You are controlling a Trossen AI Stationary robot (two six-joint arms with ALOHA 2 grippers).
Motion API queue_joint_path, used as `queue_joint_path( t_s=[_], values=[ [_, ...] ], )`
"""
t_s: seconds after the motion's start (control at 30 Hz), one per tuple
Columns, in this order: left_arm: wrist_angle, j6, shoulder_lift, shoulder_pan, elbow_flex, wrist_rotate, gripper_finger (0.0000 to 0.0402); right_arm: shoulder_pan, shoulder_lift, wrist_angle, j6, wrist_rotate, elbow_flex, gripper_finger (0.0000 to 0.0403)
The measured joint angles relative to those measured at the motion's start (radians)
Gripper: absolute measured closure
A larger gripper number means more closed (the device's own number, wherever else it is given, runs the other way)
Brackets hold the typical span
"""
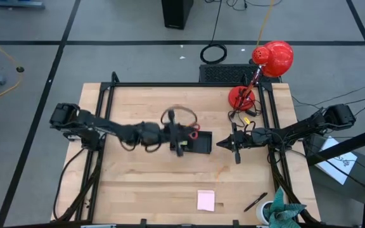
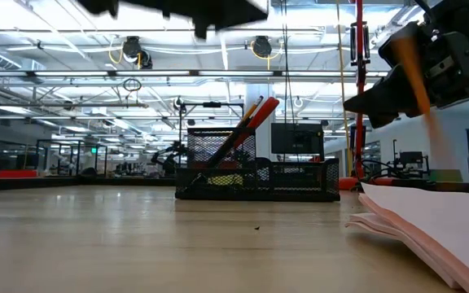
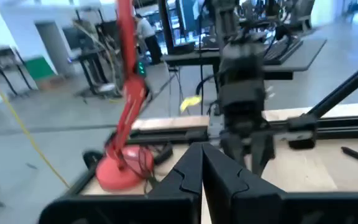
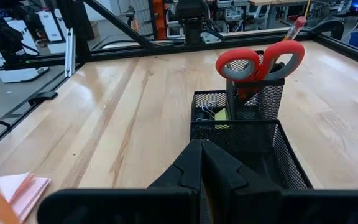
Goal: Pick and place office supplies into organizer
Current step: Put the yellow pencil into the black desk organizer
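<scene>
The black mesh organizer (image 1: pixel 198 143) stands at mid-table, also in the low view (image 2: pixel 259 172) and in the right wrist view (image 4: pixel 241 134). Red-handled scissors (image 4: pixel 258 62) and a pencil (image 4: pixel 294 28) stand upright in its taller cup, and a small yellow item (image 4: pixel 220 115) lies in a low compartment. My left gripper (image 1: pixel 181 138) hovers level above the organizer's left end, shut and holding nothing (image 3: pixel 201 167). My right gripper (image 1: pixel 228 143) waits just right of the organizer, shut and holding nothing (image 4: pixel 201 163). A pink sticky-note pad (image 1: pixel 206 200) and a dark pen (image 1: pixel 255 202) lie flat near the table's near edge.
A red desk lamp (image 1: pixel 262 69) stands at the table's far right corner, its base (image 1: pixel 241 97) close to my right arm. A white cup with teal cloth (image 1: pixel 282 213) sits at the near right corner. Bare wood lies at the left and between the organizer and the pad.
</scene>
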Motion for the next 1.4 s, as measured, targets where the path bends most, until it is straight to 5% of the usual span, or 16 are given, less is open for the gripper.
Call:
queue_joint_path(
  t_s=[0.13, 0.43, 0.93, 1.4],
  values=[
    [0.089, -0.094, 0.002, 0.077, -0.097, 0.151, 0.0399, 0.0, 0.0, -0.012, 0.0, 0.0, 0.0, 0.0399],
    [0.106, -0.083, 0.007, 0.087, -0.131, 0.178, 0.0398, -0.002, 0.0, -0.013, -0.033, 0.003, 0.0, 0.0399],
    [0.027, -0.006, 0.007, -0.036, -0.165, 0.105, 0.0395, -0.002, 0.0, -0.03, 0.0, 0.003, 0.0, 0.0399],
    [0.412, -0.201, 0.006, -0.124, -0.548, 0.037, 0.0395, -0.002, 0.0, -0.139, 0.018, 0.088, 0.0, 0.0399]
  ],
)
